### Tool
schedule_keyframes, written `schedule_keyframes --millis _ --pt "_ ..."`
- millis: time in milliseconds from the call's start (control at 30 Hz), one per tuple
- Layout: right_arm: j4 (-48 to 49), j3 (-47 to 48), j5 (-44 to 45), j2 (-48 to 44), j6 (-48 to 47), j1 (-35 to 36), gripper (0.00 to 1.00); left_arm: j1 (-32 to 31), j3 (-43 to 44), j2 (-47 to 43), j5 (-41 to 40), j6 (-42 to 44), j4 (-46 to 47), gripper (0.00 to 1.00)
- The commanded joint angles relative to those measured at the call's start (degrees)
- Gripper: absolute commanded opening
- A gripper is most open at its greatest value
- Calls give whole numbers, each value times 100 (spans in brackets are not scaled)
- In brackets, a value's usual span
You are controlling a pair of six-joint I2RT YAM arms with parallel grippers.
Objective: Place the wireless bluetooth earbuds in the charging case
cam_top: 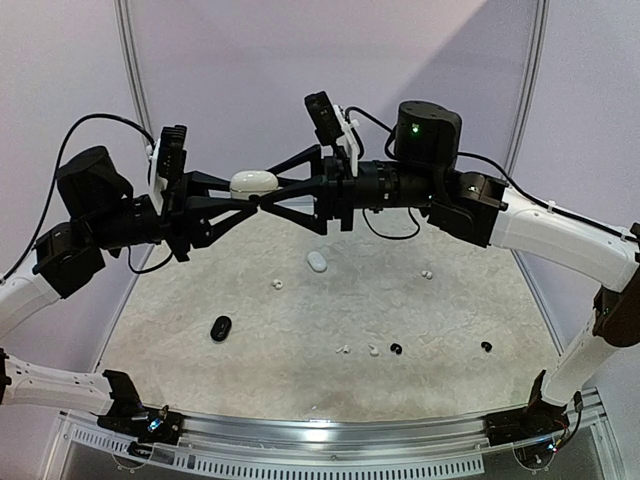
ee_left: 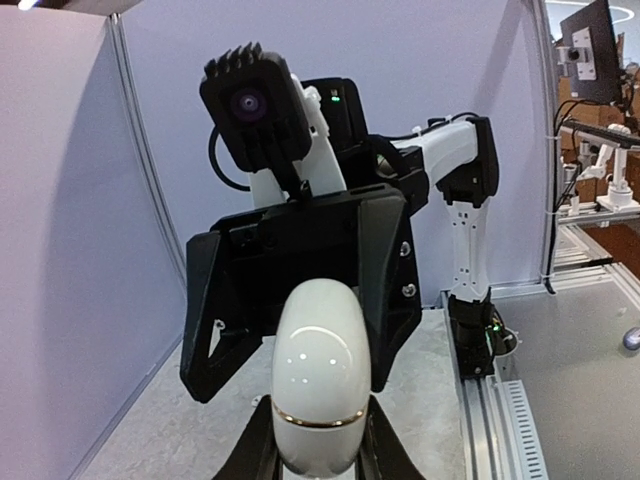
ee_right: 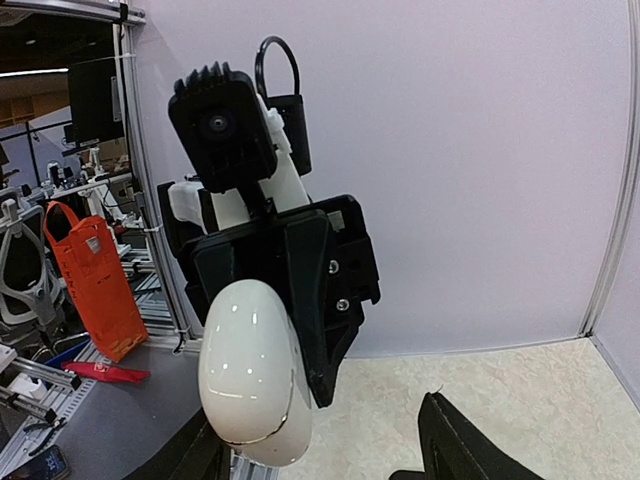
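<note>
1. While every bud is seen lying on the desk point(cam_top: 300, 385), the task is judged to be at its preparing step: nothing has yet been put into a case.
2. The left fingers point(ee_left: 248, 458) are clamped on one end of the white charging case point(cam_top: 253, 183), which is held aloft between the two arms, well above the desk.
3. The right fingers point(ee_right: 465, 445) are spread to either side of the case's other end. No contact can be made out, and nothing is gripped by them.
4. A second white case point(cam_top: 316, 261) and a black case point(cam_top: 221, 328) are seen lying on the desk, well apart.
5. A thin seam is seen round the held case near the gripped end, and the lid appears closed. An opening is therefore judged to be called for next, with the right fingers closed on the free part while the other part is held steady.
6. The white earbuds point(cam_top: 277, 284) and black earbuds point(cam_top: 396, 348) are scattered on the desk below, none being touched.
</note>
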Motion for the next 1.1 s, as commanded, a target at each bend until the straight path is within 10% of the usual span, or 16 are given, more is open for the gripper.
schedule_keyframes --millis 0,1067 --pt "-79 286 402 205 128 -41 63 -327 -154 -49 150 928 -634 0" --pt "-500 527 655 309 98 -42 57 -475 -275 -87 4 2009 -1467 0"
